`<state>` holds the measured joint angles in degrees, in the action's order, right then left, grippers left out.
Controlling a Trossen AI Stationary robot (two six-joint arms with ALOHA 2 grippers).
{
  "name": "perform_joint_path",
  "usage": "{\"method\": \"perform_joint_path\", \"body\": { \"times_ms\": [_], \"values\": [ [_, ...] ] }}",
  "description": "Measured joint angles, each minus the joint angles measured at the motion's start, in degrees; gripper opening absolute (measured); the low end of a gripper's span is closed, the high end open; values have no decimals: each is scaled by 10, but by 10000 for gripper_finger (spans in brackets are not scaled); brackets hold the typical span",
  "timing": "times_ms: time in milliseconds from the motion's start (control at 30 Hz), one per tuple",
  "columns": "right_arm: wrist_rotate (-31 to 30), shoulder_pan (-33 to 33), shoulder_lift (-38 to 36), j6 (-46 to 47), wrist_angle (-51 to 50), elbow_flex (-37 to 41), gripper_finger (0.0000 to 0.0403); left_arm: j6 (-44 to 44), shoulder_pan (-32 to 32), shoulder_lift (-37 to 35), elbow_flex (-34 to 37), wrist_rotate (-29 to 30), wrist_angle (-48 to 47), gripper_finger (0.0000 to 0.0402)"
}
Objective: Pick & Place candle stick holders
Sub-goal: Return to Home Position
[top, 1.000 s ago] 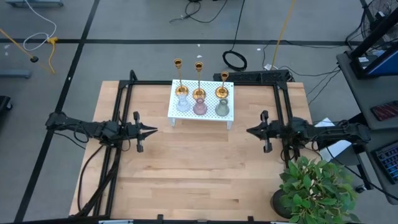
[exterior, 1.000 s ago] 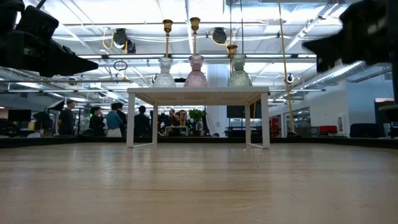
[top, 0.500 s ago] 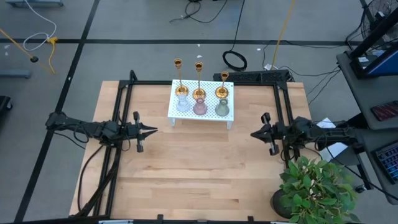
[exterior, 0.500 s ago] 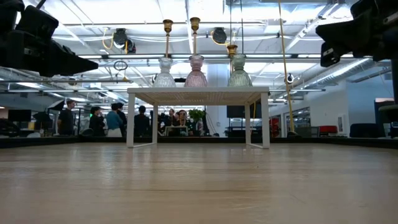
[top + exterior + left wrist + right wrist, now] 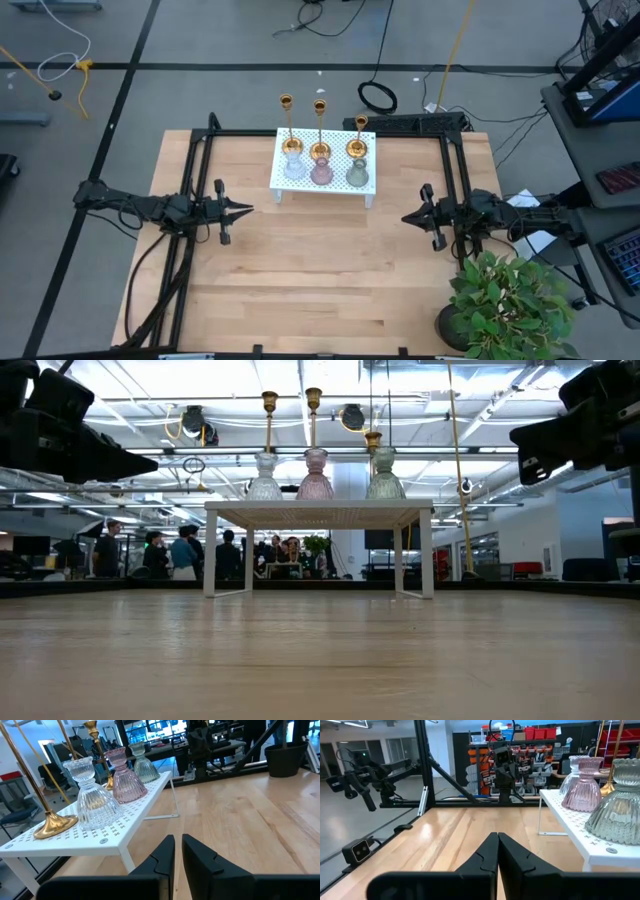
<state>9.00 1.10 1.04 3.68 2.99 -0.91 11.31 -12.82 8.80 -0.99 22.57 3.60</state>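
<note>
Gold first: spotting three shiny gold metal candle stick holders (image 5: 320, 152) standing upright in a row along the twelve o'clock half of a small white perforated shelf (image 5: 305, 184), itself sitting at twelve o'clock on a pale wooden table (image 5: 320, 270). Noting thin stems rising from round flared bases resting on the shelf top, with the holder toward three o'clock reaching lower than the other two in the low view. Finding three vases lined up on the six o'clock side of the holders: a clear ribbed glass vase (image 5: 293, 168) toward nine o'clock, a pink ribbed glass vase (image 5: 321, 173) in the middle and a pale green ribbed glass vase (image 5: 357, 175) toward three o'clock, each just beside the holder behind it. Seeing the left gripper (image 5: 246, 209) hovering above the table at nine o'clock, well apart from the shelf, jaws drawn together to a thin slit and gripping nothing. Seeing the right gripper (image 5: 405, 217) hanging at three o'clock, also well apart from the shelf, jaws pressed together and gripping nothing. Catching a leafy green potted plant (image 5: 505, 300) at five o'clock, near the right arm. Glimpsing people (image 5: 180, 550) standing in the room beyond the table.
</note>
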Motion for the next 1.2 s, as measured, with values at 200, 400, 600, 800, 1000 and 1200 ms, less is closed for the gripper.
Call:
{"method": "perform_joint_path", "body": {
  "times_ms": [200,400,600,800,1000,1200],
  "values": [
    [0,0,-1,1,-3,0,0,0,0,0,0,0,0,42],
    [0,0,-1,1,-1,0,0,0,0,0,0,0,0,42],
    [1,0,-1,1,2,0,0,0,0,0,0,0,0,42],
    [1,0,-1,1,3,0,0,0,0,0,0,0,0,42],
    [1,0,-1,1,4,0,0,0,0,0,0,0,0,42],
    [1,0,-1,2,4,0,0,0,0,0,0,0,0,42]
  ]
}}
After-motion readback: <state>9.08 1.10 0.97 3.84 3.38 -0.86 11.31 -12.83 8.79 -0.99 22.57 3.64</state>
